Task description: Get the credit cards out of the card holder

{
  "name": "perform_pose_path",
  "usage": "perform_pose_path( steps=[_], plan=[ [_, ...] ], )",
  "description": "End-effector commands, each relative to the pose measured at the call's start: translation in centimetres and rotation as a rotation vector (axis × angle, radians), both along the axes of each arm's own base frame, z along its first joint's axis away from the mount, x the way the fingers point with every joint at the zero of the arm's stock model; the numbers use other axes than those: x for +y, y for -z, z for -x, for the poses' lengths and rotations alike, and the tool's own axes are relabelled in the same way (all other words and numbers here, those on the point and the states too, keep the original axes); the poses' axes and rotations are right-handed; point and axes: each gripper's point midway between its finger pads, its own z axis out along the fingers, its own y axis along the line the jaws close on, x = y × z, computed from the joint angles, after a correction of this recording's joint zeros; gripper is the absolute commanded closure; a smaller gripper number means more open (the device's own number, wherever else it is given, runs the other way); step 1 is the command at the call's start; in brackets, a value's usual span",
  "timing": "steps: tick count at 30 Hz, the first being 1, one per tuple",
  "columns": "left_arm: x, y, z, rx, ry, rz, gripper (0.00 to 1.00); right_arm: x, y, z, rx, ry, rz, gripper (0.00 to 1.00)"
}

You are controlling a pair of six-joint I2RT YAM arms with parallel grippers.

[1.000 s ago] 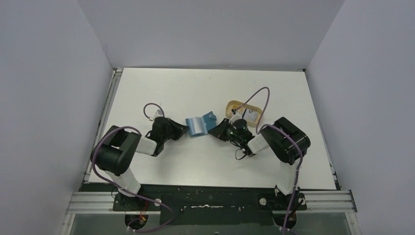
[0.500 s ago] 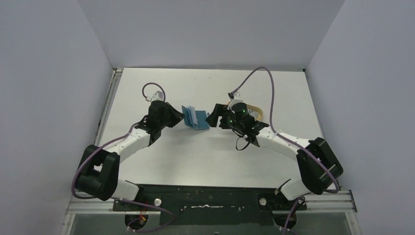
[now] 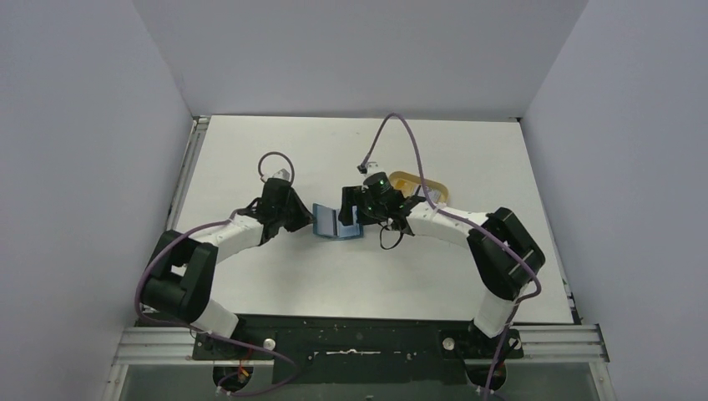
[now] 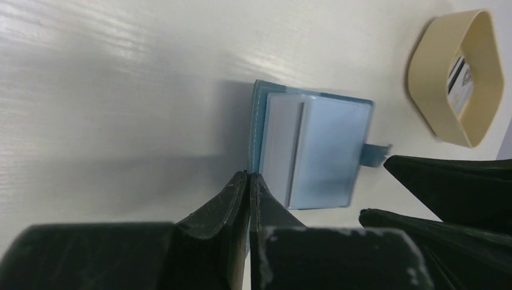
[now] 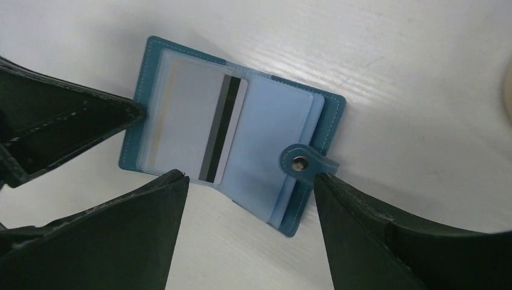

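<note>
Slippage threatens: the left pincer (image 4: 249, 176), closed tight on the edge of the card holder (image 5: 272, 133), could lose it if the right pincer (image 5: 247, 177) — wide open, empty, straddling the holder — drags the credit card (image 5: 205, 121).

Nothing legible anywhere. The white card (image 5: 199, 121) tucked in the open card holder (image 5: 278, 139) shows only a dark stripe, with no print to make out. Up at two o'clock in the left wrist view, a second card (image 4: 460, 78) in the tan tray (image 4: 422, 78) carries dark marks, too blurred to read.
</note>
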Motion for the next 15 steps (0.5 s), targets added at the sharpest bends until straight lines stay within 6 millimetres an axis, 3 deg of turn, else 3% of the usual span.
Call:
perform_pose_path(
  steps=[1, 4, 8, 12, 15],
  plan=[
    [-1.2, 1.2, 0.0, 0.003, 0.049, 0.041, 1.00, 1.3, -1.8, -1.2, -0.026, -0.029, -0.033, 0.22],
    [-1.2, 2.4, 0.2, 0.027, 0.050, 0.042, 1.00, 1.7, -1.6, -1.3, -0.019, -0.042, -0.048, 0.23],
    [-1.1, 2.9, 0.3, 0.036, 0.048, 0.034, 1.00, 1.6, -2.8, -1.3, -0.065, -0.034, -0.091, 0.24],
    [-0.9, 2.9, 0.3, 0.036, 0.052, 0.017, 1.00, -0.1, -5.6, -1.3, -0.184, 0.046, -0.113, 0.22],
    [-0.8, 2.9, 0.4, 0.034, 0.055, 0.010, 1.00, -0.1, -7.9, -0.9, -0.237, 0.035, -0.169, 0.21]
  ],
)
